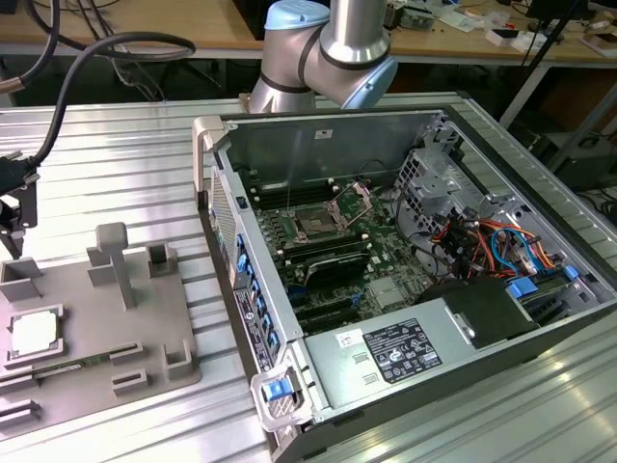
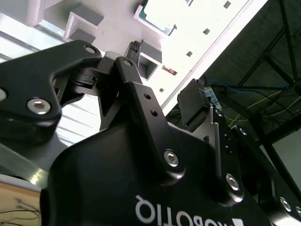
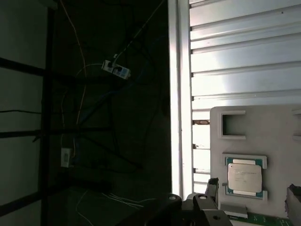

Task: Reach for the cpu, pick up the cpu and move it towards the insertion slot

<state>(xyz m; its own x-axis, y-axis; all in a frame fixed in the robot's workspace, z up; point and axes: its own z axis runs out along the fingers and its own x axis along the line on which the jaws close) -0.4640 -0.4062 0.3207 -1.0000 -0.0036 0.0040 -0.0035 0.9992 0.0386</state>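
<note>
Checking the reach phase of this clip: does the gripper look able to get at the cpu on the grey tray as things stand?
Probably yes. The cpu lies flat on the grey tray with nothing over it, and the open gripper hangs above the tray close by.

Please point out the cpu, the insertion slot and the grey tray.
cpu [image 3: 244, 178]: first wrist view, middle of its silvery top.
insertion slot [image 1: 316, 224]: exterior view, its dark centre.
grey tray [image 1: 87, 328]: exterior view, a bare flat part.
</note>
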